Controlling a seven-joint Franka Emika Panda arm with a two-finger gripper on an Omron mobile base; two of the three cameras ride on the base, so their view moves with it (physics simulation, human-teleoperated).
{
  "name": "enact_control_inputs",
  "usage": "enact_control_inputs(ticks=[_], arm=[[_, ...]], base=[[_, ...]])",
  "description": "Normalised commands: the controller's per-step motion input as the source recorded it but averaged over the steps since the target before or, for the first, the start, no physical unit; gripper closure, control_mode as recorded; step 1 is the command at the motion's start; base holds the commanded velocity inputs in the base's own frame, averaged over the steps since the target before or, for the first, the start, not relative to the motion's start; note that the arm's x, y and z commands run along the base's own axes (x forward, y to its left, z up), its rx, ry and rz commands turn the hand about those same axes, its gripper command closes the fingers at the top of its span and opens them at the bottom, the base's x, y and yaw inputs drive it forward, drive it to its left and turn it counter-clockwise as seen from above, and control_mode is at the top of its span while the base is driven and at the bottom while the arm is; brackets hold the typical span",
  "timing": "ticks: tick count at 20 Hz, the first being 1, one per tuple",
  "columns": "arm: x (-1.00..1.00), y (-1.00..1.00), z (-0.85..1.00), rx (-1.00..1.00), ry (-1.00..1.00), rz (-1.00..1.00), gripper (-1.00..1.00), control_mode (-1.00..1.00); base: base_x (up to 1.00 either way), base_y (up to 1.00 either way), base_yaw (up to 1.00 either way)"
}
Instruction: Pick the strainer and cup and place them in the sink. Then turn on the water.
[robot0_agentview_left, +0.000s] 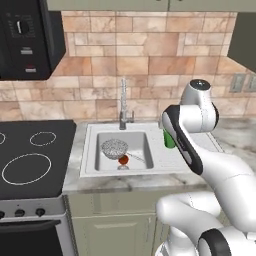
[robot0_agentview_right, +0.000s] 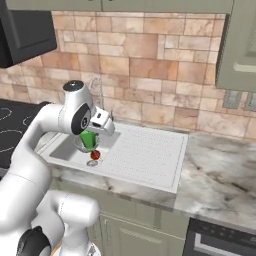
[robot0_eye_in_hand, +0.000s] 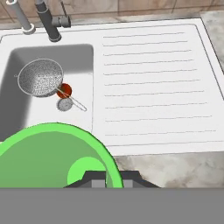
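Note:
The green cup (robot0_eye_in_hand: 52, 153) hangs mouth-up in my gripper (robot0_eye_in_hand: 112, 178), which is shut on its rim, above the front edge of the white sink (robot0_eye_in_hand: 17, 113). In the right base view the cup (robot0_agentview_right: 88, 140) hangs under the hand (robot0_agentview_right: 102, 123), over the basin. From the left base view, only a sliver of the cup (robot0_agentview_left: 169, 139) shows behind my forearm. The mesh strainer (robot0_eye_in_hand: 40, 77) lies in the basin, its thin handle pointing toward the basin's right side; it is also in the left base view (robot0_agentview_left: 114, 148). The chrome faucet (robot0_agentview_left: 123, 107) stands behind the basin, with no water running.
A small red ball (robot0_eye_in_hand: 64, 90) lies in the basin against the strainer. The ribbed drainboard (robot0_eye_in_hand: 157, 83) spreads to the right of the basin. A black stovetop (robot0_agentview_left: 30, 155) lies left of the sink under a microwave (robot0_agentview_left: 27, 37). Marble counter (robot0_agentview_right: 220, 175) extends to the right.

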Motion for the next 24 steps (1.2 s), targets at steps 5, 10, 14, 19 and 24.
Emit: enact_control_inputs(ticks=[5, 10, 14, 19, 24], arm=[[0.0, 0.0, 0.0, 0.0, 0.0, 0.0, 1.0, 1.0], [0.0, 0.0, 0.0, 0.0, 0.0, 0.0, 1.0, 1.0], [0.0, 0.0, 0.0, 0.0, 0.0, 0.0, 1.0, 1.0], [0.0, 0.0, 0.0, 0.0, 0.0, 0.0, 1.0, 1.0], [0.0, 0.0, 0.0, 0.0, 0.0, 0.0, 1.0, 1.0]], base=[[0.52, -0.22, 0.07], [0.53, -0.17, 0.04], [0.47, -0.11, 0.03], [0.39, -0.11, 0.03], [0.06, -0.01, 0.01]])
